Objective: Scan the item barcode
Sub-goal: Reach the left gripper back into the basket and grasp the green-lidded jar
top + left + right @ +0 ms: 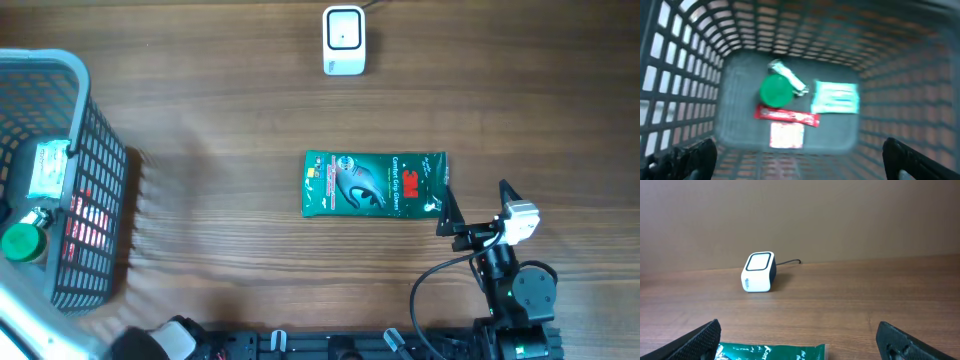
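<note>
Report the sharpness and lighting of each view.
Left wrist: blurred, the basket and its contents soft, labels unreadable. Right wrist: sharp, scanner crisp under even light. Overhead: sharp, green packet print legible, the basket's barred shadow on the table.

Wooden table (230, 110), brown grain, filled whole view. White scanner (343, 40) stood near far edge, cable trailing behind. Green packet (373, 184) lay flat mid-table, long side crosswise. Dark mesh basket (95, 200) sat at left end, well apart from both.
</note>
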Action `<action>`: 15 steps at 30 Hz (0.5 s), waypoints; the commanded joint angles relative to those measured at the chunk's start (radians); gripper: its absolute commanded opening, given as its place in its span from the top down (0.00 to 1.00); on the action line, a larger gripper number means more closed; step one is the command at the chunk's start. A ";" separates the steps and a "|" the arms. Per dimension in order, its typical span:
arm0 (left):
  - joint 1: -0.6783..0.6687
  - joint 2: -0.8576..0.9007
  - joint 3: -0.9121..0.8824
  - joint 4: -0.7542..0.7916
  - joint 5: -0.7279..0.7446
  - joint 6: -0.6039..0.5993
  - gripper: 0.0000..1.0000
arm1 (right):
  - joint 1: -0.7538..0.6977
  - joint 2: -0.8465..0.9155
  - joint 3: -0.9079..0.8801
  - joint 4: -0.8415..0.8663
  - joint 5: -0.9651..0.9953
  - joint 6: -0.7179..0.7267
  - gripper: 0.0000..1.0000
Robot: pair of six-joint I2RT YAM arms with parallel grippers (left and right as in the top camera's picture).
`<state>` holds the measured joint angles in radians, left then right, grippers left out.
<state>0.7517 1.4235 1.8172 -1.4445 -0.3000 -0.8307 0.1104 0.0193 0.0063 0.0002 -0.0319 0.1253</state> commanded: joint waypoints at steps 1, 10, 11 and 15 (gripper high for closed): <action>0.114 0.126 -0.028 -0.042 0.072 -0.018 0.00 | 0.002 -0.005 -0.001 0.004 0.010 -0.018 0.00; 0.137 0.259 -0.384 0.275 0.083 0.087 0.00 | 0.002 -0.005 -0.001 0.004 0.010 -0.018 0.00; 0.137 0.259 -0.418 0.306 0.083 0.087 0.00 | 0.002 -0.005 -0.001 0.004 0.010 -0.018 0.00; 0.137 0.259 -0.498 0.390 0.082 0.087 0.00 | 0.002 -0.005 -0.001 0.004 0.010 -0.018 0.00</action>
<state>0.8837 1.6775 1.3624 -1.0924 -0.2173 -0.7628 0.1104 0.0193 0.0063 0.0006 -0.0319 0.1253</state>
